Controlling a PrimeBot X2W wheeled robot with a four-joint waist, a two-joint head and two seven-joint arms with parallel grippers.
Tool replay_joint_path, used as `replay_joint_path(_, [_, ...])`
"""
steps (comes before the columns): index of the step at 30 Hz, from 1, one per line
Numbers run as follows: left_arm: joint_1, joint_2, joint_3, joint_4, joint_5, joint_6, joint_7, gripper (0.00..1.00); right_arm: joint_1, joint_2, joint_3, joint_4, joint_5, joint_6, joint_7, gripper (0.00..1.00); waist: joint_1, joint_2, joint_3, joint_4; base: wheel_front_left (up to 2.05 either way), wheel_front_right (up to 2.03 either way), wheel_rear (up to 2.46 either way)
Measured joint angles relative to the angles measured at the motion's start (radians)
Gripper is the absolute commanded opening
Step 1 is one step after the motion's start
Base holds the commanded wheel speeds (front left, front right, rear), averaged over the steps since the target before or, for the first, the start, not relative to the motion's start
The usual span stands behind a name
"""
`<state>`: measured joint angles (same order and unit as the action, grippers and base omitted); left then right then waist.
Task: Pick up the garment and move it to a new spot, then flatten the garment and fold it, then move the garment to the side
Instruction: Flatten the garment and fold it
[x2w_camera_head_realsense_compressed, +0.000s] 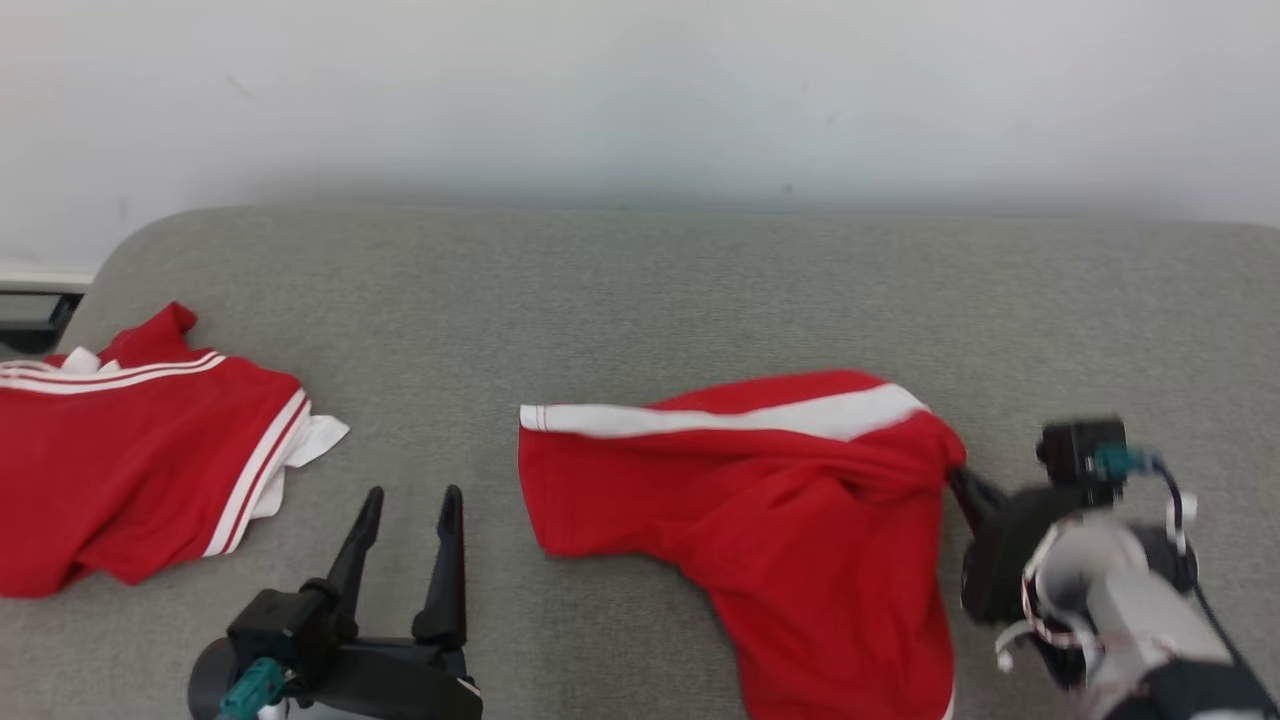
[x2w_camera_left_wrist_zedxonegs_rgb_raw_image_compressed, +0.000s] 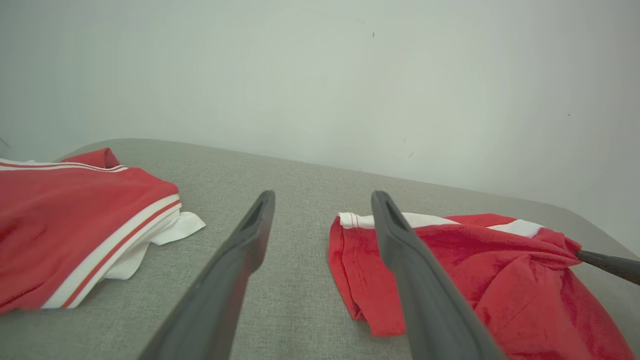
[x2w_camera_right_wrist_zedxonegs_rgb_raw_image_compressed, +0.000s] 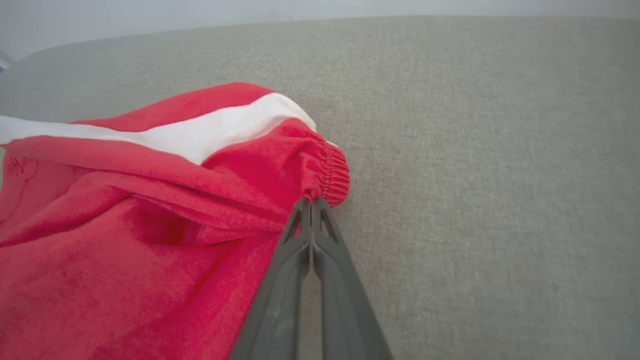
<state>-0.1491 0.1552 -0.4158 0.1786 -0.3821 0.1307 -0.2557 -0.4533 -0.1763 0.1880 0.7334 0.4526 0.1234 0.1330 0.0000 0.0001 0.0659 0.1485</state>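
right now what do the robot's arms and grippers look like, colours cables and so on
Left gripper: two long, tapering dark grey fingers on a black base, with a teal plug beside it. Right gripper: the same slim dark fingers, on a black body; behind it a pale grey forearm with white cables looped round it, and a small black box bearing a teal connector.
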Motion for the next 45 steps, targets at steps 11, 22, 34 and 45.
replay_joint_path(11, [0.0,-0.005,-0.032,0.004,0.013,0.0,0.021,1.0,0.192,0.001,0.018,-0.103,0.023,0.0,-0.043,0.89,0.0,0.0,-0.013,-0.062,0.0,0.0,0.0])
replay_joint_path(22, [0.0,-0.005,-0.052,0.035,0.012,-0.011,0.052,1.0,0.245,-0.028,-0.017,-0.293,0.041,0.0,-0.063,1.0,-0.0001,0.0,-0.035,-0.072,0.0,0.0,0.0])
replay_joint_path(34, [-0.236,-0.027,-0.119,0.293,-0.082,-0.218,0.296,1.0,0.022,-0.058,0.023,-0.214,-0.007,-0.072,0.124,1.0,0.0001,0.0,0.03,-0.072,0.0,0.0,0.0])
replay_joint_path(45, [-0.324,-0.037,-0.124,0.417,-0.105,-0.238,0.362,1.0,-0.052,-0.041,0.054,-0.15,-0.034,-0.09,0.176,1.0,0.0002,0.0,0.096,-0.087,0.0,0.0,0.0])
